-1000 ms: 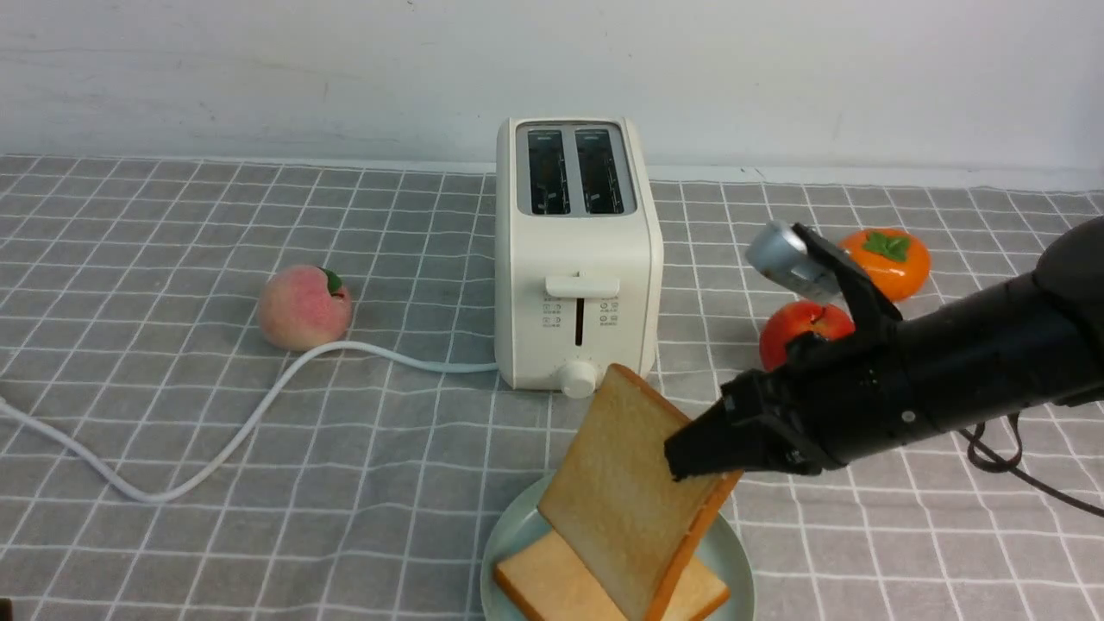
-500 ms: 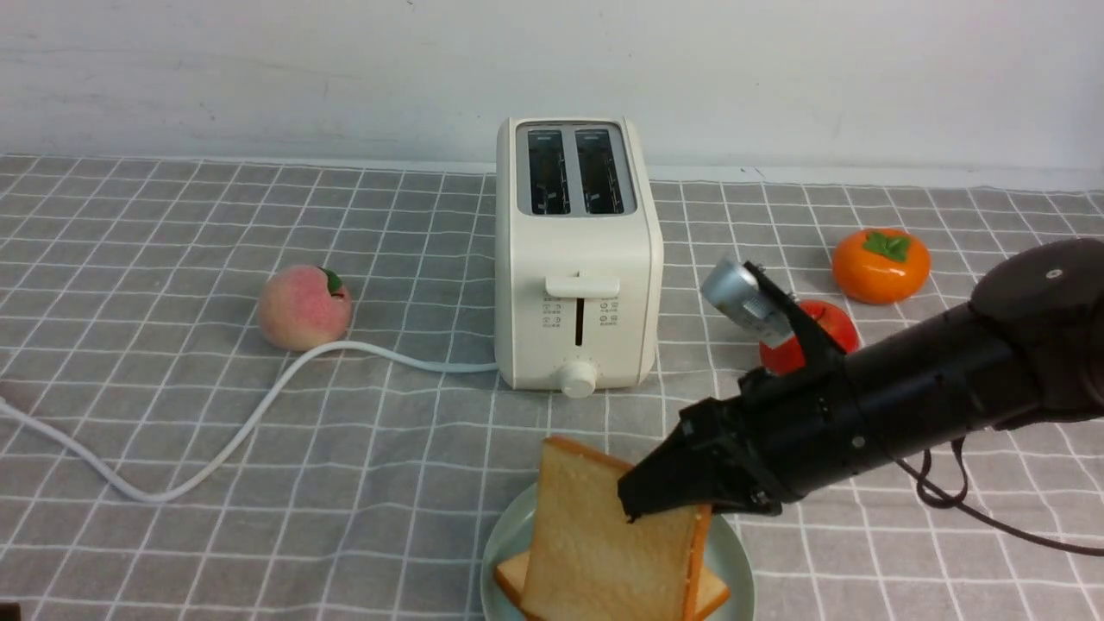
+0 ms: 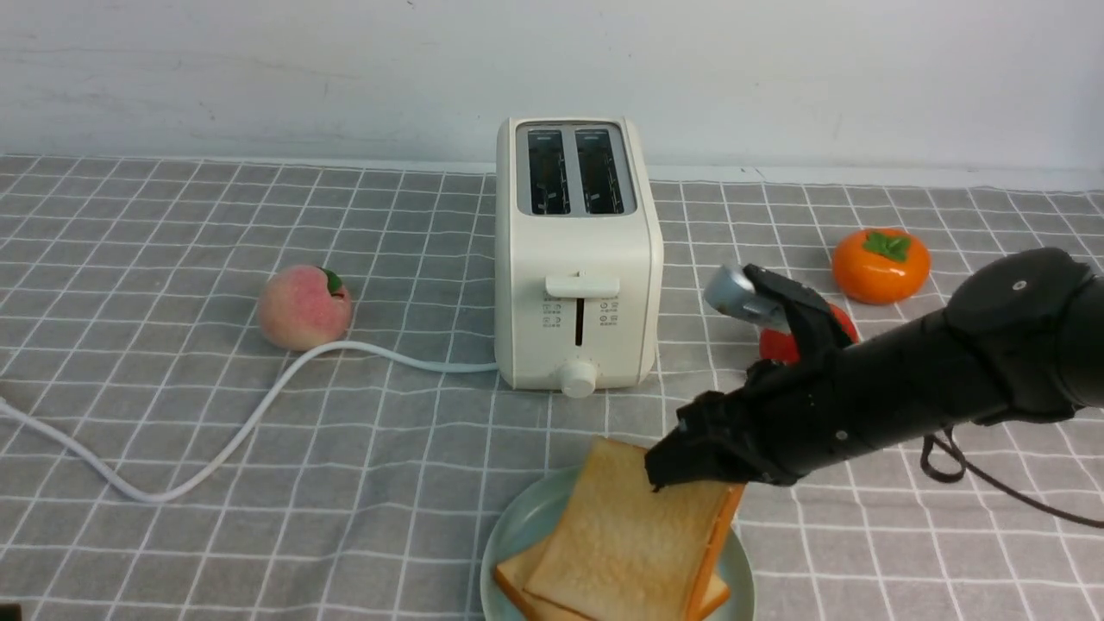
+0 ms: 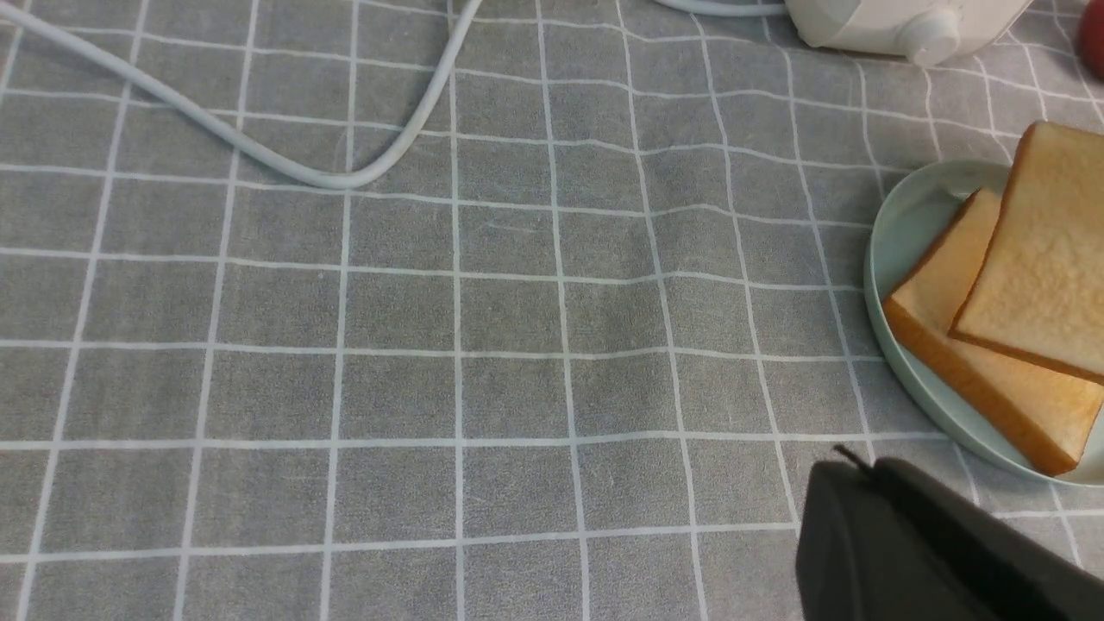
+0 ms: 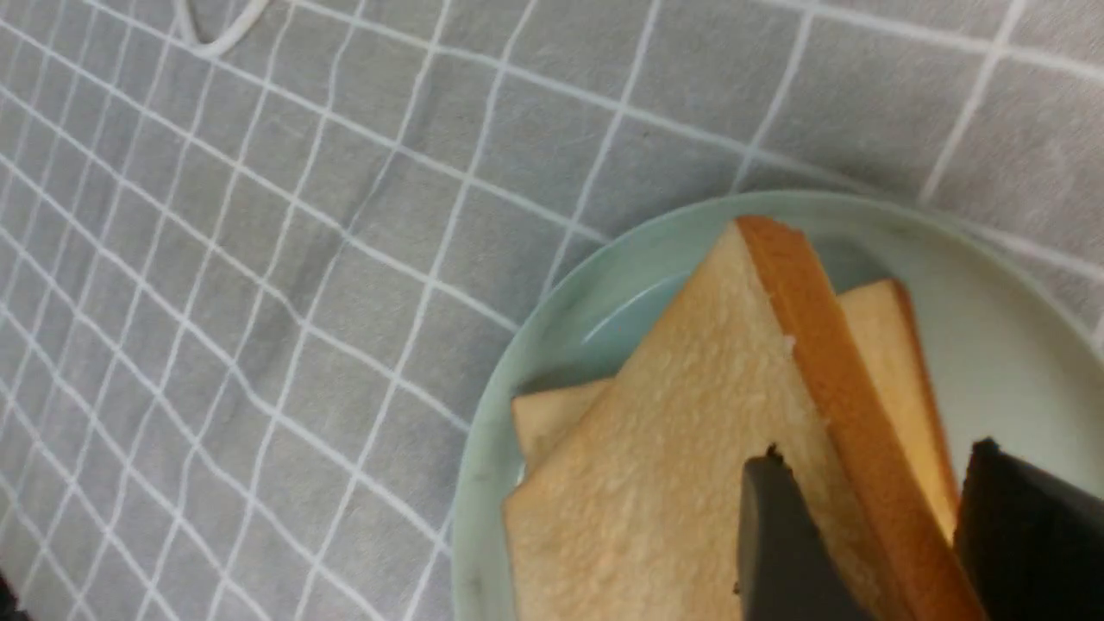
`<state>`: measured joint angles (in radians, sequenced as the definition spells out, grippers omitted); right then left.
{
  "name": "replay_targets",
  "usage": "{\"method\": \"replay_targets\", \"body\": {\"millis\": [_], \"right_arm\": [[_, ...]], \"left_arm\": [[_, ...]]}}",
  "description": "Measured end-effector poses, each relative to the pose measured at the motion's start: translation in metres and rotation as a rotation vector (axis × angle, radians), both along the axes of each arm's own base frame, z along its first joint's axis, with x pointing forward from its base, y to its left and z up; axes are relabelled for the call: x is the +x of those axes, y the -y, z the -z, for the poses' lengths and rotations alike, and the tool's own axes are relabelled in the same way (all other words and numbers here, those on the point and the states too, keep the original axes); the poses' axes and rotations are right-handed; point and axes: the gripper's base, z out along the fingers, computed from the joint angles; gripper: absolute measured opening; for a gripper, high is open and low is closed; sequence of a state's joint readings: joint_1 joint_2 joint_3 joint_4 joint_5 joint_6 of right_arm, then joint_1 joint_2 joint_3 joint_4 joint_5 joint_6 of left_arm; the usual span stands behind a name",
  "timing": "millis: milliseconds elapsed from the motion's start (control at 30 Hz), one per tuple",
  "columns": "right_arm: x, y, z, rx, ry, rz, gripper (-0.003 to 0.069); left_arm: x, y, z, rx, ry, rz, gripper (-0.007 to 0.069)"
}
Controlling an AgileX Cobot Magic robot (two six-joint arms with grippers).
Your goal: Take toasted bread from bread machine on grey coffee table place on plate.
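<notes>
Right end effector [image 3: 668, 470] is part open around the upper slice of toast [image 3: 630, 535]. One finger [image 5: 776, 535] is over its pale face, and the other [image 5: 1026, 535] sits behind it, with the brown crust loose between them. The slice is tilted, high edge up at my fingers, low edge resting on the lower slice [image 3: 516, 580]. That one lies flat on the green plate [image 3: 526, 526]. The plate sits on the checked surface [image 3: 388, 483], in front of the toaster [image 3: 578, 259], a little apart from it.

The front view cuts off the near part of the plate and both slices at its bottom edge. My right arm covers the far corner of the upper slice and most of a red fruit [image 3: 780, 345] behind it.

My left end effector [image 4: 914, 543] shows only as a dark piece at the edge of the left wrist view, near the plate's rim and above the cloth. It is shut.
</notes>
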<state>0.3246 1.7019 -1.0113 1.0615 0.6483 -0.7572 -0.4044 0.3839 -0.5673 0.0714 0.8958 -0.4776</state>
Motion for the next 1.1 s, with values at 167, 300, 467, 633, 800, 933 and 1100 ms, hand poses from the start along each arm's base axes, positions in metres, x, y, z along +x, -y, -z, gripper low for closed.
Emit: {"method": "replay_targets", "body": {"millis": [167, 300, 467, 633, 800, 933, 1100], "right_arm": [[0.001, 0.004, -0.005, -0.076, 0.066, -0.043, 0.0292], [-0.003, 0.009, -0.015, -0.132, 0.13, -0.081, 0.0292], [-0.016, 0.021, -0.053, -0.164, 0.263, -0.091, 0.0286], [-0.05, 0.057, -0.122, -0.118, 0.402, 0.081, 0.0169], [-0.111, 0.1, -0.184, -0.187, 0.637, 0.243, 0.0003], [-0.171, 0.127, -0.212, -0.229, 0.778, 0.425, -0.0016], [-0.241, 0.145, -0.198, -0.216, 0.928, 0.638, -0.0008]], "left_arm": [[0.0, 0.0, 0.0, 0.0, 0.0, 0.0, -0.0014], [0.0, 0.0, 0.0, 0.0, 0.0, 0.0, -0.0014], [0.0, 0.0, 0.0, 0.0, 0.0, 0.0, -0.0014], [0.0, 0.0, 0.0, 0.0, 0.001, 0.0, -0.0014], [0.002, 0.001, -0.003, -0.014, 0.033, 0.002, -0.0014], [0.005, 0.003, -0.008, -0.042, 0.103, 0.008, -0.0014], [0.008, 0.005, -0.017, -0.08, 0.198, 0.015, -0.0014]]}}
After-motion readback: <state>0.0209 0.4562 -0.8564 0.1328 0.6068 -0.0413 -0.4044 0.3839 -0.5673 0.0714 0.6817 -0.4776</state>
